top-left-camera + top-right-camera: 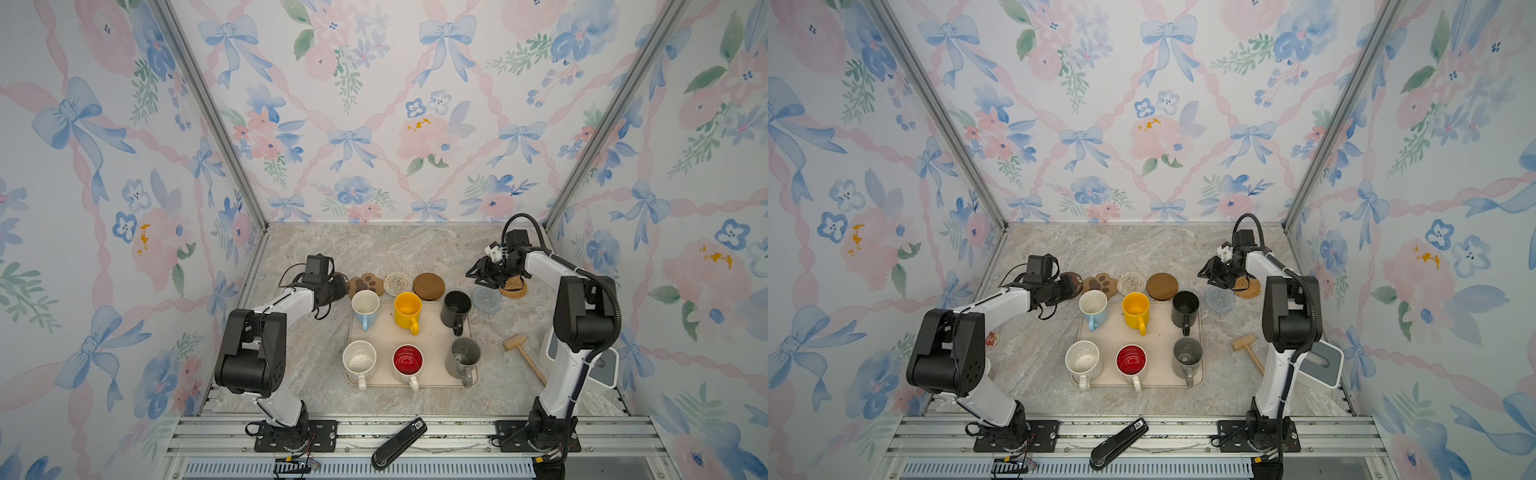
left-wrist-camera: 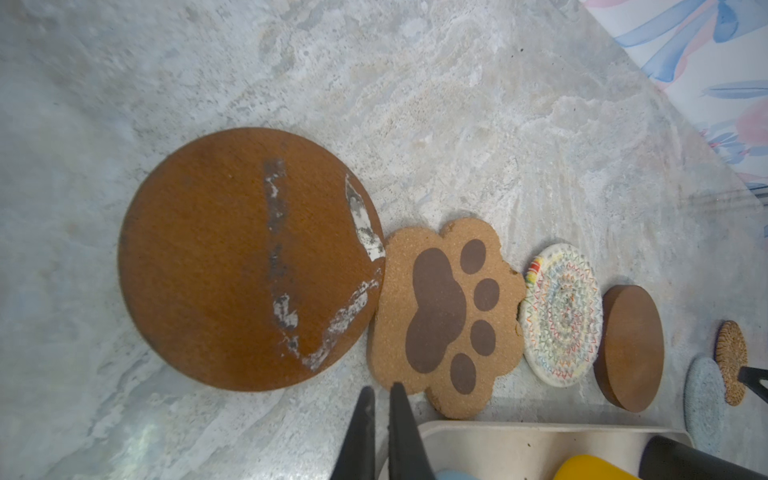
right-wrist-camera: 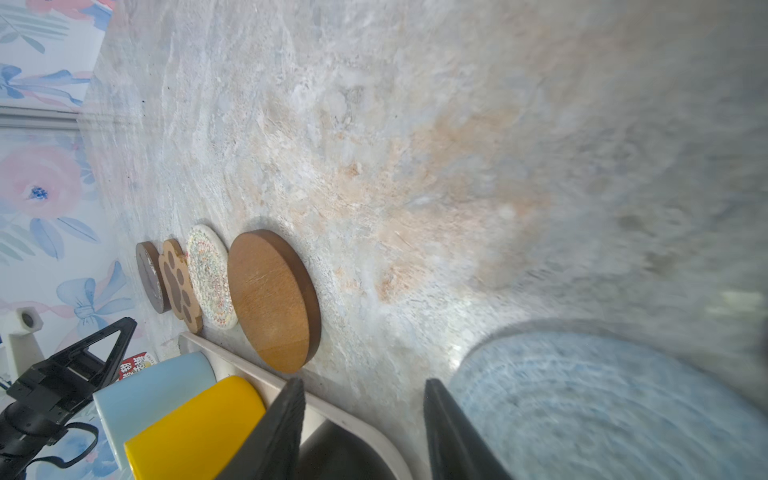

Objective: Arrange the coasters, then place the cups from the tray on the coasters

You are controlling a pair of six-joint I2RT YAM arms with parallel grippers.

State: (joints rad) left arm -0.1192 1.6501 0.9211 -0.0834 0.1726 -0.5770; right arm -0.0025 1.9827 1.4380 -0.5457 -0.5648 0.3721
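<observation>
Large beige rounded-rectangle tray [image 1: 432, 332] is loaded with six handled mugs [image 1: 408, 309]. Dark brown round coaster [image 2: 249, 257], brown paw-shaped coaster [image 1: 368, 284], cream woven coaster [image 1: 397, 283] and brown wooden disc coaster [image 1: 429, 286] are lined close behind it. Grey-blue crocheted coaster [image 1: 487, 300] and tan rattan coaster [image 1: 515, 287] are seen off-line by the black mug [image 1: 456, 307]. Left gripper [image 2: 382, 388] is pinched empty, right gripper [image 3: 365, 382] spread empty. Black mug may be clipped if the limp crochet is dragged.

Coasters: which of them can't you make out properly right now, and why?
- dark brown round coaster: mostly hidden behind the left gripper in both top views; whole only in the left wrist view.
- tan rattan coaster: partly covered by the right gripper in both top views; small in the left wrist view.
- grey-blue crocheted coaster: blurred and cut off by the edge in the right wrist view.
</observation>
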